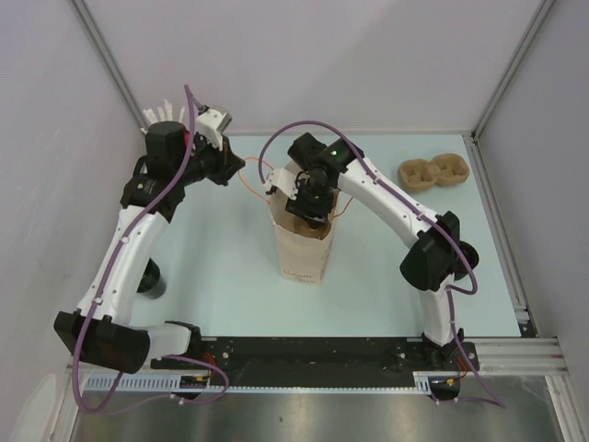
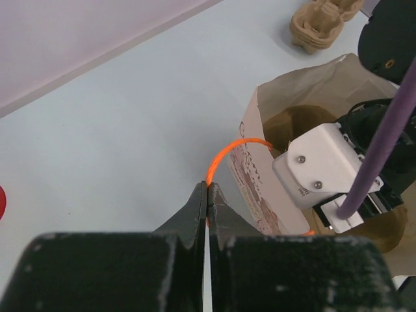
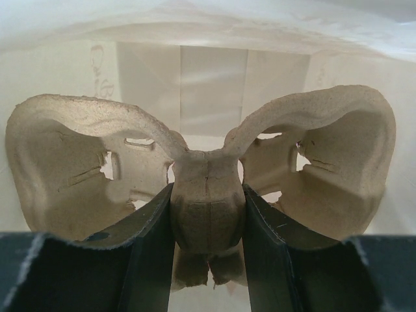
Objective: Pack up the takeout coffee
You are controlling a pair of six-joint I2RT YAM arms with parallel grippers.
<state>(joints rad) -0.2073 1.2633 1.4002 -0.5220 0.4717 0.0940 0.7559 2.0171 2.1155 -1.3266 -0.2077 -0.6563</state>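
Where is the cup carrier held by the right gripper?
Seen from the right wrist, the cup carrier is inside the paper bag mid-table, its centre post clamped by the right gripper.

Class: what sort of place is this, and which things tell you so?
Probably a robot test cell: two arms bolted to a table, bare walls around, a paper bag and cup carrier as props.

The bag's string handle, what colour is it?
Bright orange. The handle shows best in the left wrist view, pinched in the left claw.
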